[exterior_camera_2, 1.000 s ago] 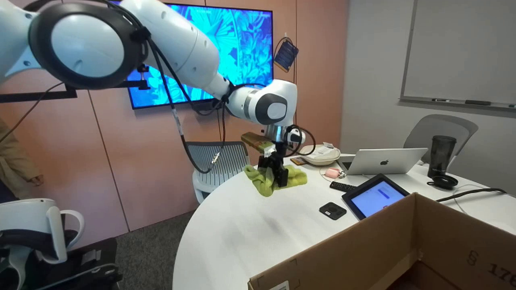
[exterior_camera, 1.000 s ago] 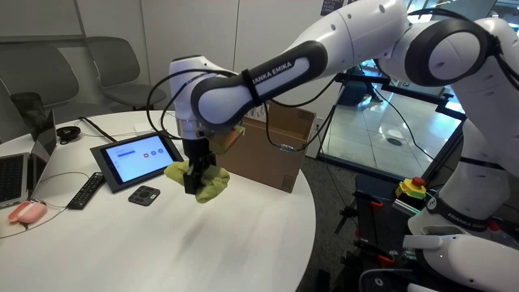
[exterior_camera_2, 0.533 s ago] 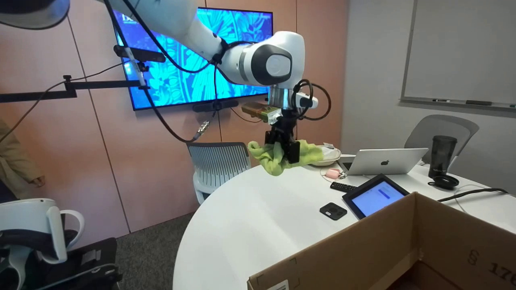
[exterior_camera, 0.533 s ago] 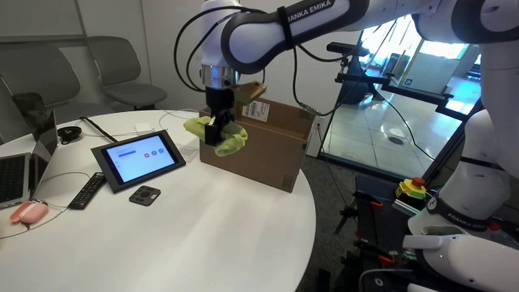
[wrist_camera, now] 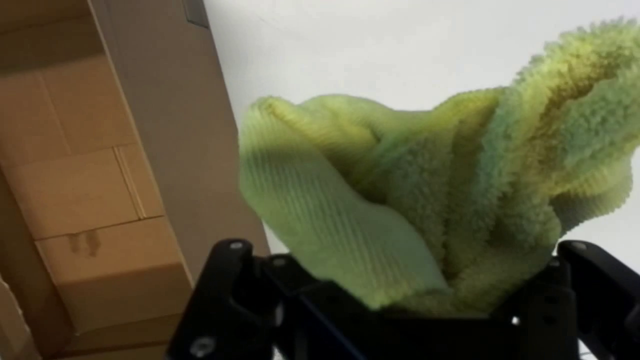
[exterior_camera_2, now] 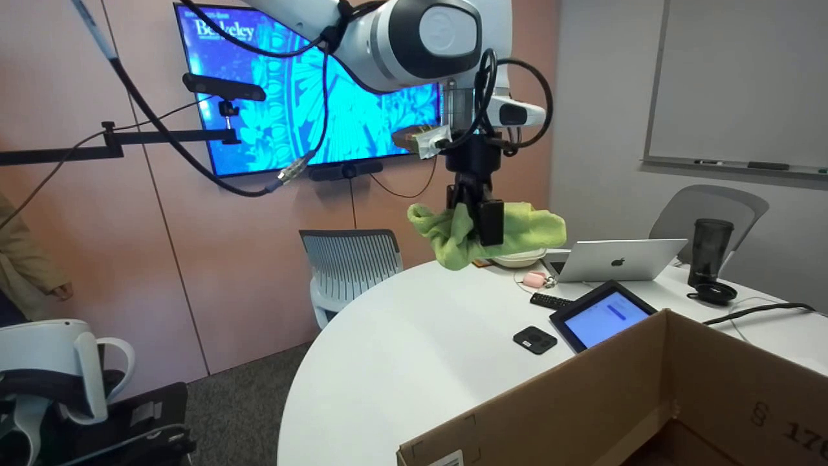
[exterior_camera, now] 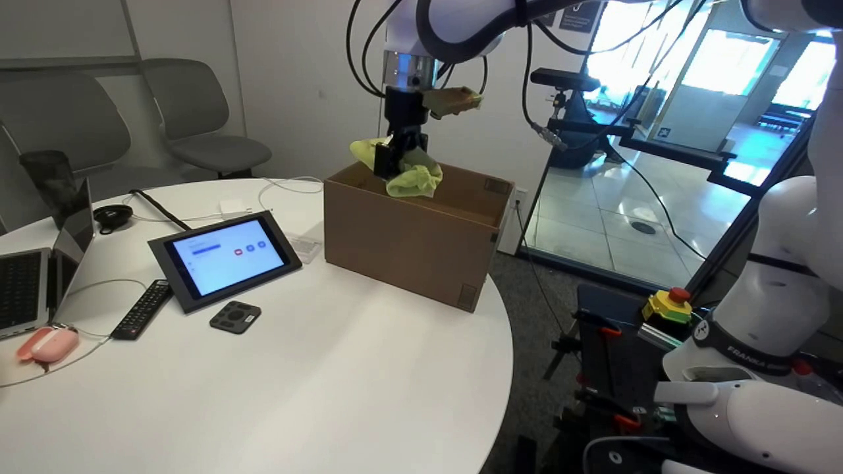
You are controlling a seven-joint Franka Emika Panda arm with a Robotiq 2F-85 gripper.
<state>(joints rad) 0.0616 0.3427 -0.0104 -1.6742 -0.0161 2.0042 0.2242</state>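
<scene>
Green cloth [exterior_camera: 416, 179] hangs bunched and raised in my gripper [exterior_camera: 399, 158] in an exterior view. A second ago I had it lower over the tabletop [exterior_camera: 316, 395]; half a second ago it showed against the long side of the cardboard box [exterior_camera: 402, 247]; now it stands higher, and from this angle it overlaps the box's open top. I judge this a carry under way, with height gained and the hold unchanged. Tablet [exterior_camera: 227, 257], remote [exterior_camera: 141, 309] and black puck [exterior_camera: 236, 317] lie as they did.

In an exterior view the same rise shows: my arm has gone up and come nearer this camera, so the cloth looks larger and the wall screen [exterior_camera_2: 310, 97] is less covered than it was. The cloth is clear of the tabletop, with the laptop [exterior_camera_2: 621, 259] well behind it and the box in the foreground, nearer the camera.

In the wrist view my fingers [wrist_camera: 320, 310] are drawn in tightly on a fold of the cloth, its loose ends spreading outward; their tips are hidden. White tabletop shows behind it, and the box opening lies at the left. So I read the cloth as above the tabletop beside the box, not over the opening. For the work in hand, I take that to mean it is near the box and firmly held.
</scene>
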